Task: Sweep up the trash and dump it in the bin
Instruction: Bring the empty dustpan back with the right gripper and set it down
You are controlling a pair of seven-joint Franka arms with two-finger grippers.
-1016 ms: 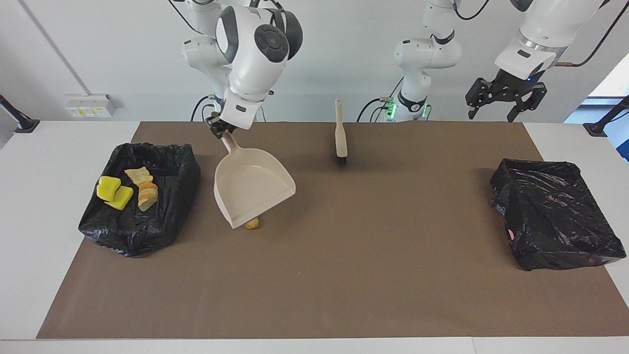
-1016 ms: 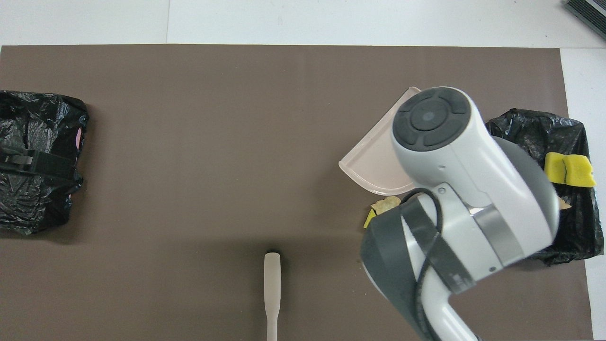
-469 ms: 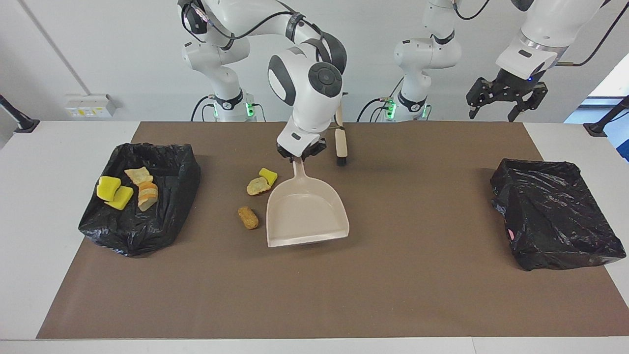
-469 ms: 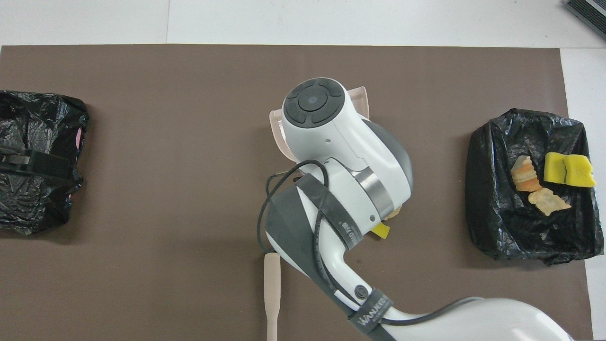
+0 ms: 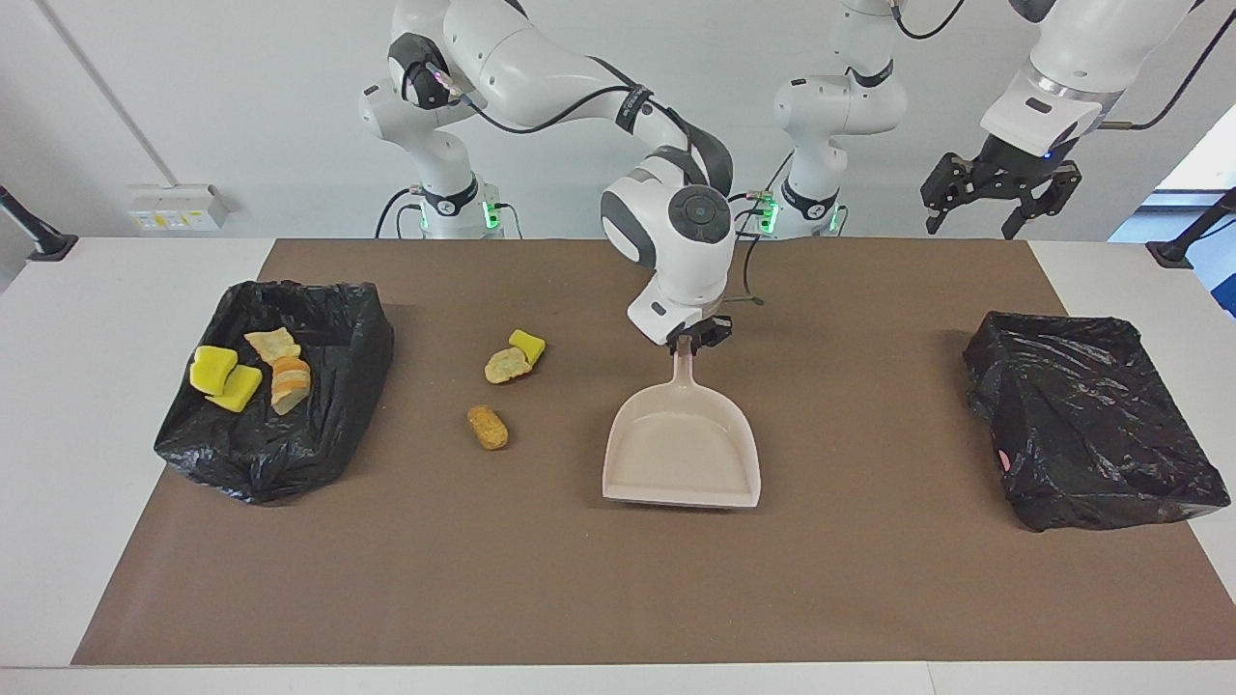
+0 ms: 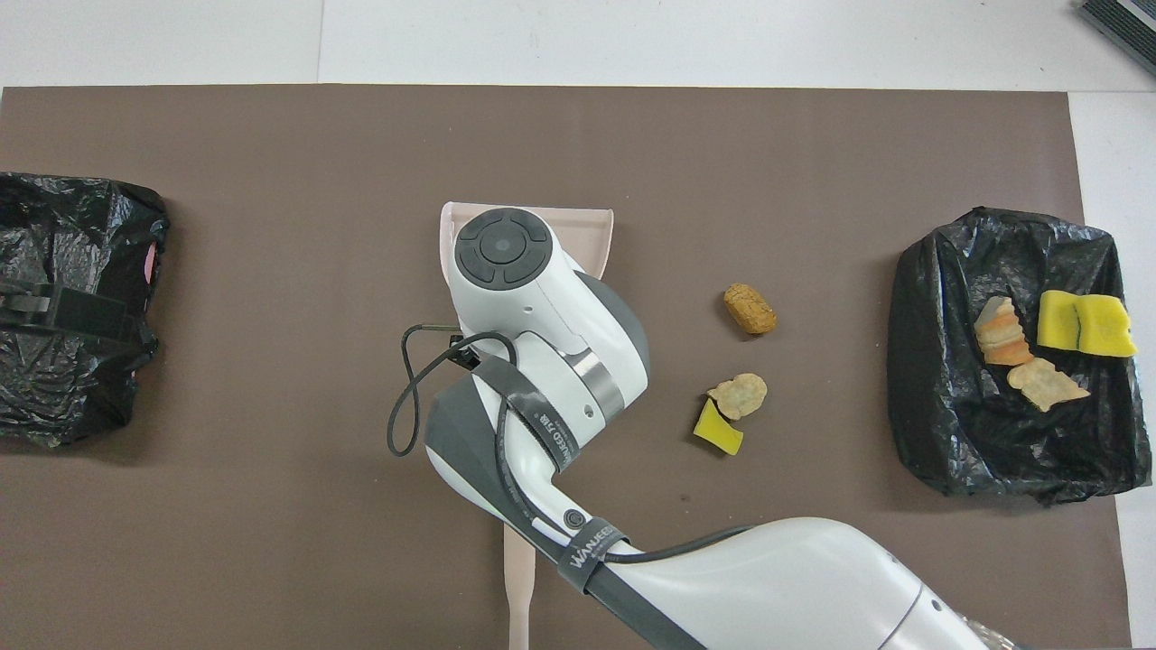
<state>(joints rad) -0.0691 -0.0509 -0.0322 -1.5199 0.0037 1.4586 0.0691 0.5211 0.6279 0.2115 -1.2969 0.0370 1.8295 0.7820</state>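
My right gripper is shut on the handle of the beige dustpan, which sits low on the mat mid-table, its mouth facing away from the robots. In the overhead view the arm covers most of the dustpan. Three pieces of trash lie on the mat beside it, toward the right arm's end: a yellow chunk, a tan piece and a brown lump. My left gripper waits open, raised over the left arm's end.
A black-bagged bin at the right arm's end holds yellow chunks and bread pieces. A second black-bagged bin stands at the left arm's end. The brush handle shows near the robots, under the right arm.
My right arm has carried the dustpan from beside the bin at its end to the middle of the mat, uncovering the three loose scraps. The left arm has hardly moved.
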